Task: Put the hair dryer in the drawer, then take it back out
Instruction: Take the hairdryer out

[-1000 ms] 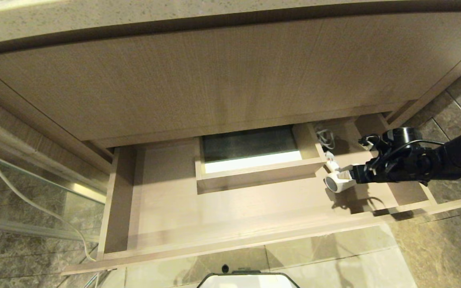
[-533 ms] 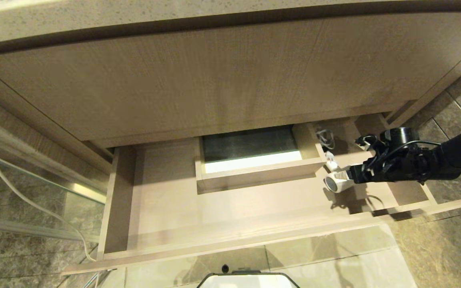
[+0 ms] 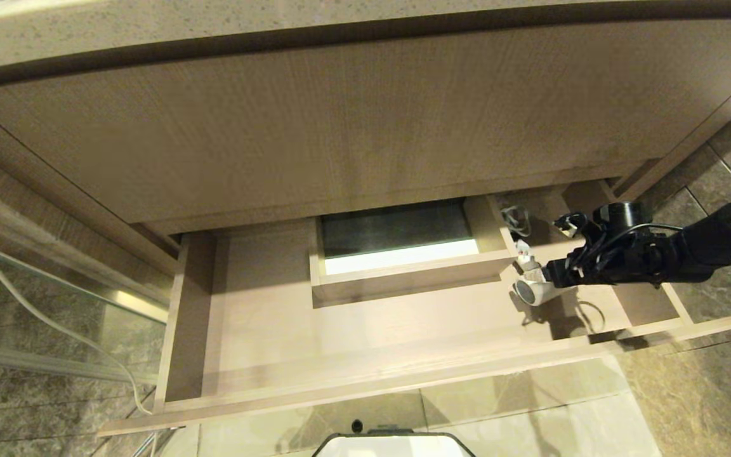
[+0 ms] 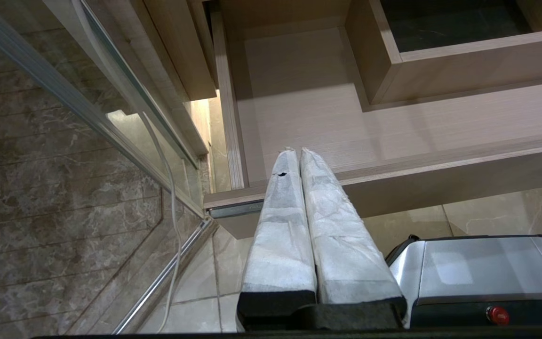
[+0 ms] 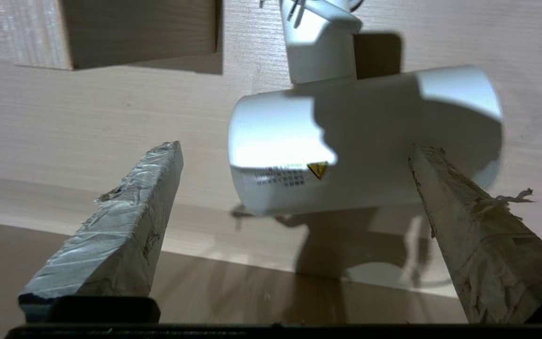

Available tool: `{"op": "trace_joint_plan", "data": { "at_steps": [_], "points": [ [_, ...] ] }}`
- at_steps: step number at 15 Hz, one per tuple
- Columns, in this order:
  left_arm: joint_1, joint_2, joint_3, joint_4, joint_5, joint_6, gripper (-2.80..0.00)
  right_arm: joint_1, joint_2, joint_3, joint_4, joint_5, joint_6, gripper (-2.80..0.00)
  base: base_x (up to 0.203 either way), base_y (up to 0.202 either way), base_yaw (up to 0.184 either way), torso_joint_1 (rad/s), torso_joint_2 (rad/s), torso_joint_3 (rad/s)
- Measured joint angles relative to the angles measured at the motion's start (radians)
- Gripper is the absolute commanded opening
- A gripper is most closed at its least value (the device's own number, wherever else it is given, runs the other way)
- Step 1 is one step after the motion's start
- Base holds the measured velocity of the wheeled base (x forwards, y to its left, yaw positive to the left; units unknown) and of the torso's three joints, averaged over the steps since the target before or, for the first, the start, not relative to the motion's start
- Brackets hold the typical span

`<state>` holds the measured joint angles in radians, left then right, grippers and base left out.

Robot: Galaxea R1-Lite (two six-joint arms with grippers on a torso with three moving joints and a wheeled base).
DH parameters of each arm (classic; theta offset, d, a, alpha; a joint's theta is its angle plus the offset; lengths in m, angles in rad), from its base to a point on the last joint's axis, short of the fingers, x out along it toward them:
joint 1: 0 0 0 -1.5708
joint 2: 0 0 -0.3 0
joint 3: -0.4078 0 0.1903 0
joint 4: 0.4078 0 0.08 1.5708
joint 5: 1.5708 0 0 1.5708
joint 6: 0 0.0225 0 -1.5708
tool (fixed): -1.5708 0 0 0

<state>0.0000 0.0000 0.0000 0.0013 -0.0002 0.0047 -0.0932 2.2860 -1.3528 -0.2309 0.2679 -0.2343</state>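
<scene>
The drawer (image 3: 264, 330) stands pulled out below the tall wood-grain panel (image 3: 340, 120), its low front nearest the camera and a boxed cutout (image 3: 403, 254) set at mid-back. The hair dryer (image 3: 533, 285) lies on the drawer floor in the right-hand part, just beside the cutout's right wall; its dark grey round end faces toward the drawer's left, its white handle points toward the back, and its grey cord (image 3: 516, 219) is bunched further back near the rear corner. The right tool (image 3: 549, 277) reaches in over the drawer's right side, level with the dryer's barrel. From the right wrist view the dryer (image 5: 365, 141) rests on the wood with its barrel lying across between the two wrapped fingers (image 5: 125, 212) — they stand wide apart; one fingertip overlaps the barrel's end in that view, but whether it touches cannot be told, and the other is well clear, so nothing is clamped. The left tool (image 4: 299, 155) does not show in the head view; in its own wrist view it hangs outside the drawer near the front left corner, above the tiled floor (image 4: 64, 188), with its white-wrapped fingers pressed together on nothing — the robot's grey base (image 4: 482, 263) lies beside it.
</scene>
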Motion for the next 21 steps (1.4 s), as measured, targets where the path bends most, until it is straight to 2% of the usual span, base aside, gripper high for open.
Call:
{"op": "trace_joint_plan", "data": {
  "at_steps": [12,21],
  "points": [
    [0.0,0.0,0.0,0.0,0.0,0.0,-2.8,0.014,0.197,-0.259,-0.025,-0.003,-0.001,0.0,0.0,0.0,0.0,0.0,0.0,0.0],
    [0.0,0.0,0.0,0.0,0.0,0.0,-2.8,0.012,0.309,-0.349,-0.115,-0.005,-0.001,0.0,0.0,0.0,0.0,0.0,0.0,0.0]
  ]
}}
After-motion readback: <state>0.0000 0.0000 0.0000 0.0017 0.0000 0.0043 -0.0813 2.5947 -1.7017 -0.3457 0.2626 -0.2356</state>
